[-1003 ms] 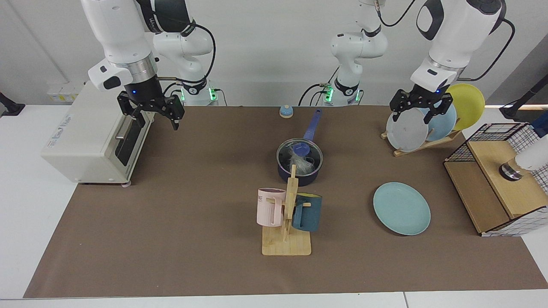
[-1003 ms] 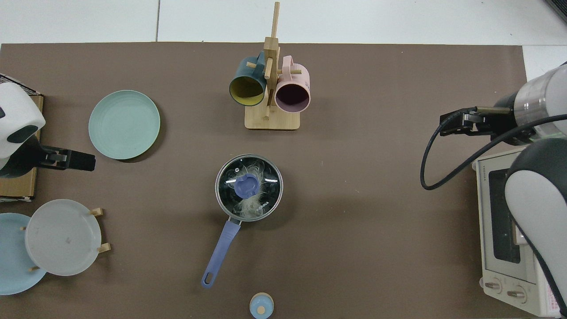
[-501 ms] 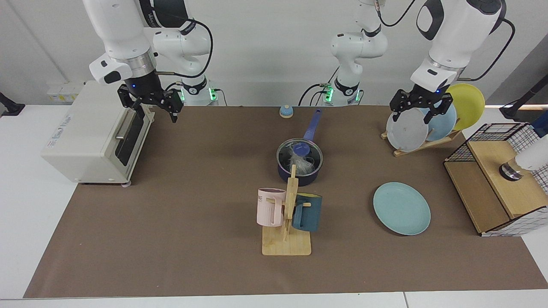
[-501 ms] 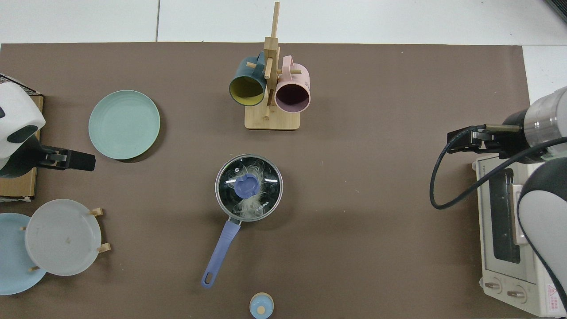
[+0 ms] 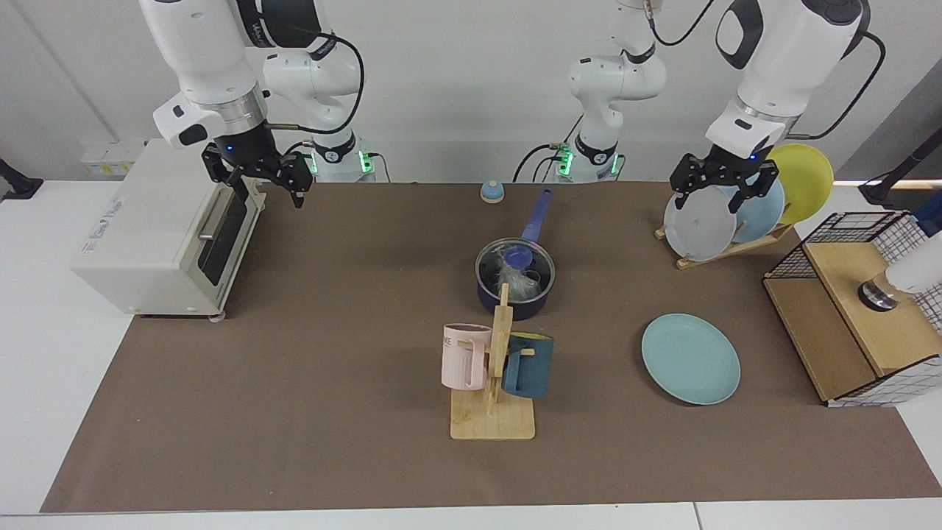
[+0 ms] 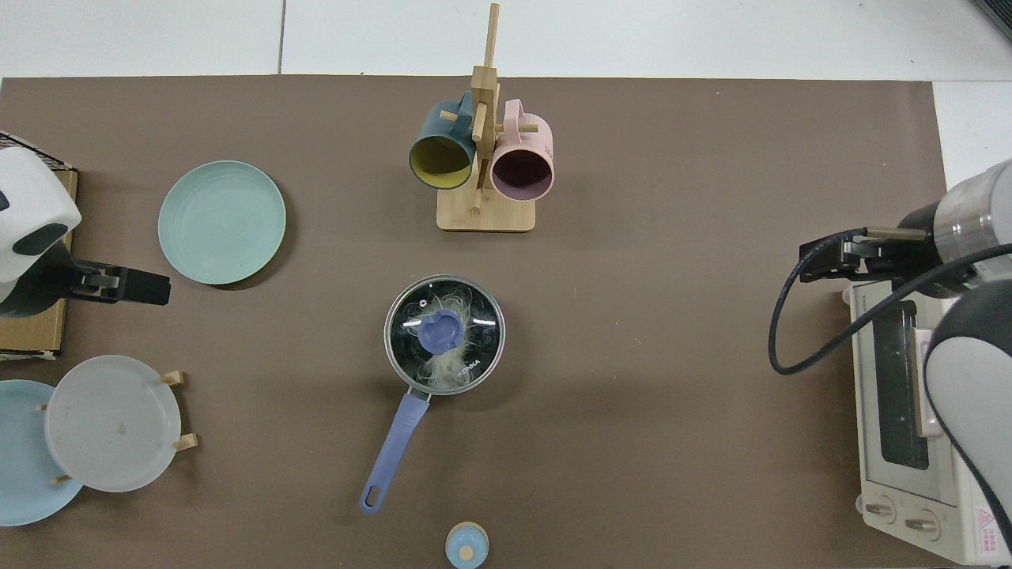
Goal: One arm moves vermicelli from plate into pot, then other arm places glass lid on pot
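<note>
Vermicelli (image 6: 447, 363) sits in the pot (image 5: 513, 302) under the glass lid (image 6: 443, 333), so I judge both steps done. Left gripper (image 5: 721, 191) and right gripper (image 5: 257, 184) hang open and empty, parked aside; nothing remains.

Count: two arms (image 5: 213, 59); four plates (image 5: 690, 358); two mugs (image 5: 465, 356); one pot (image 5: 514, 283), one lid (image 6: 443, 333); one toaster oven (image 5: 158, 228); one mug rack (image 5: 493, 412).
</note>
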